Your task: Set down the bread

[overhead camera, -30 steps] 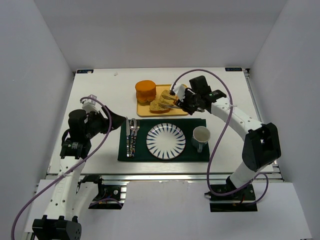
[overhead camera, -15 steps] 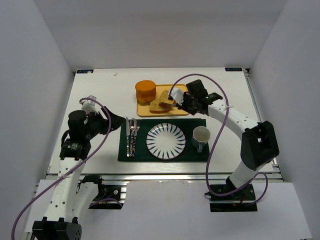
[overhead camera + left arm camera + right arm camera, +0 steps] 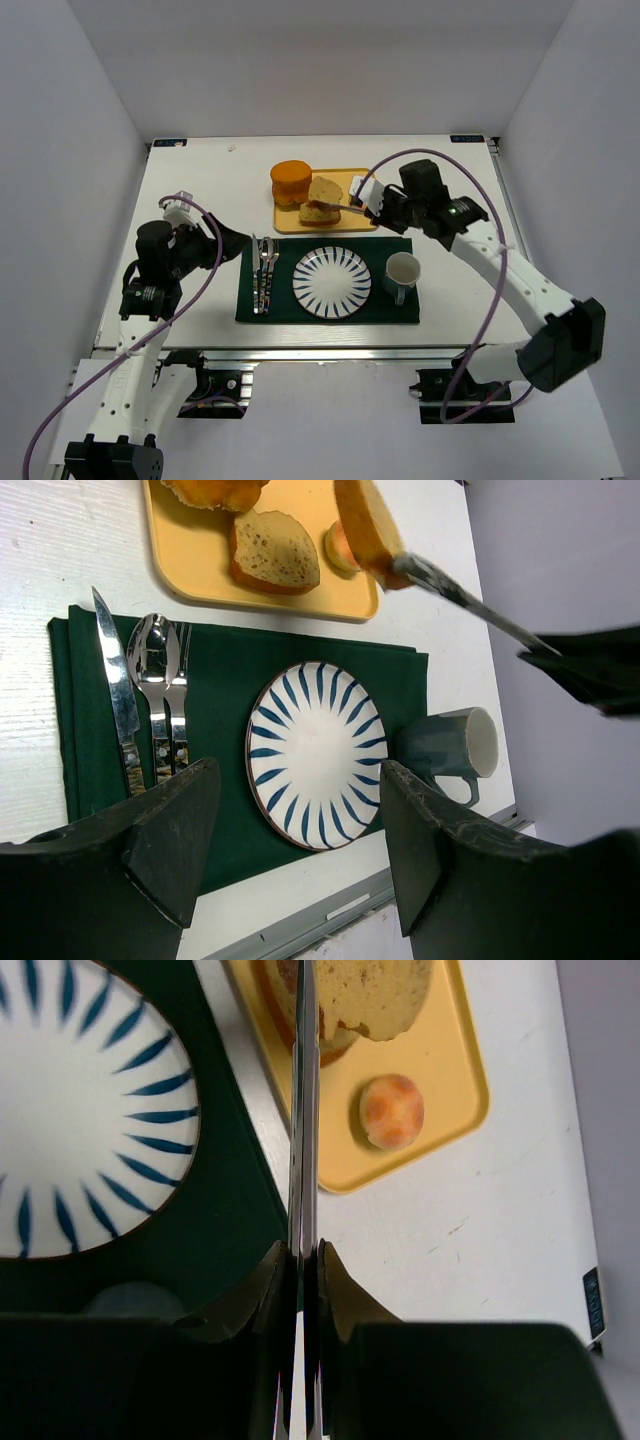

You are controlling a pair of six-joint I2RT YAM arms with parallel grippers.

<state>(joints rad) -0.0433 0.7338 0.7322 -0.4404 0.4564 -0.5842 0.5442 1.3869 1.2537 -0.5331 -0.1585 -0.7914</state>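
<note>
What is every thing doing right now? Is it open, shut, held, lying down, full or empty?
Right end effector: shut on the tongs.
Tongs: closed, pinching one bread slice.
Held bread slice: lifted off the tray.
Other bread slice: lying flat on the tray.
Left end effector: open, holding nothing.
Striped plate: empty.
Mug: upright, looks empty.

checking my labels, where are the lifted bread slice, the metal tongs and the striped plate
lifted bread slice [image 3: 366,525], left wrist view, its brown crust
metal tongs [image 3: 462,600], left wrist view, mid blade
striped plate [image 3: 318,752], left wrist view, bare centre
</note>
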